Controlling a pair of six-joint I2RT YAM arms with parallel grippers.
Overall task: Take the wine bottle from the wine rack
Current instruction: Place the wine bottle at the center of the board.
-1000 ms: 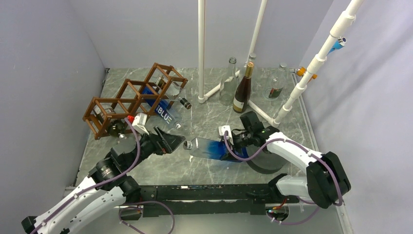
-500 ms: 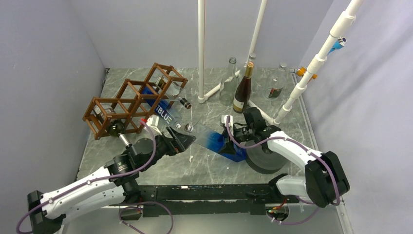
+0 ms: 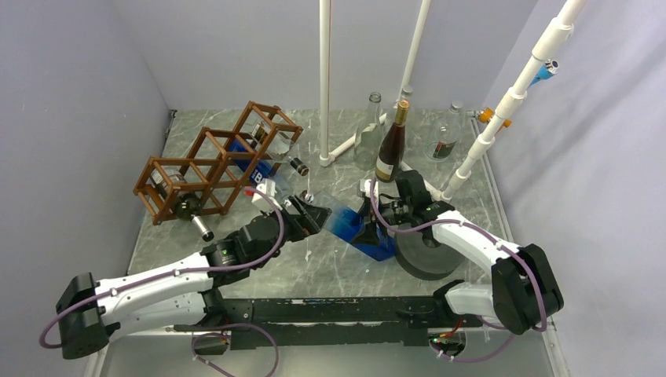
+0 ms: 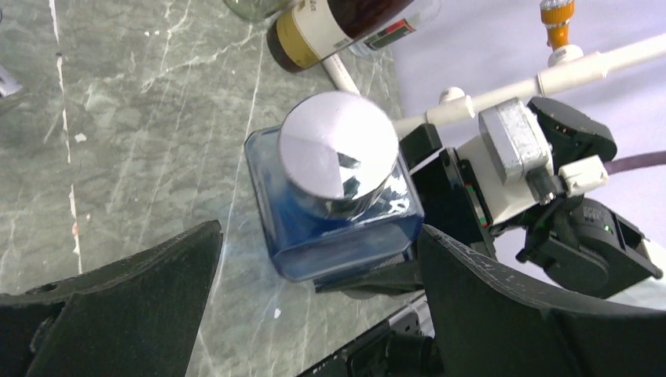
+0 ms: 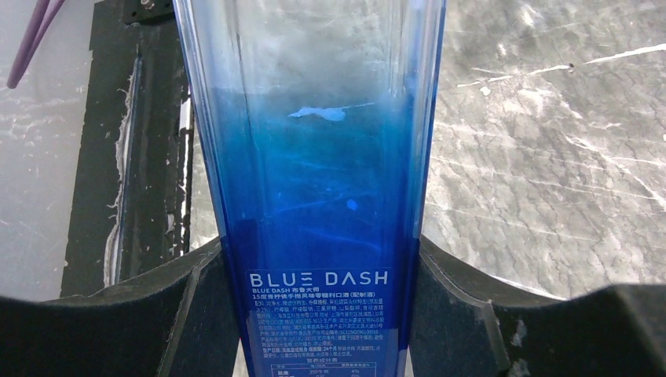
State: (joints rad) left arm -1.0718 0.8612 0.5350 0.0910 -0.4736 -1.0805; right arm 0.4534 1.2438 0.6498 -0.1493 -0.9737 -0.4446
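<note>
We are seeing the bottle [image 3: 343,221] off the rack [image 3: 208,161], tilting over the bench [image 3: 330,267] between the arms. Our right hand [image 3: 371,228] is clamping its blue lower half. Our left hand [image 3: 312,214] is gaping wide apart around the silver cap [image 4: 338,153], not touching it. The wrist views are cutting off the bottle's base, so we cannot tell whether it is resting on the bench.
</note>
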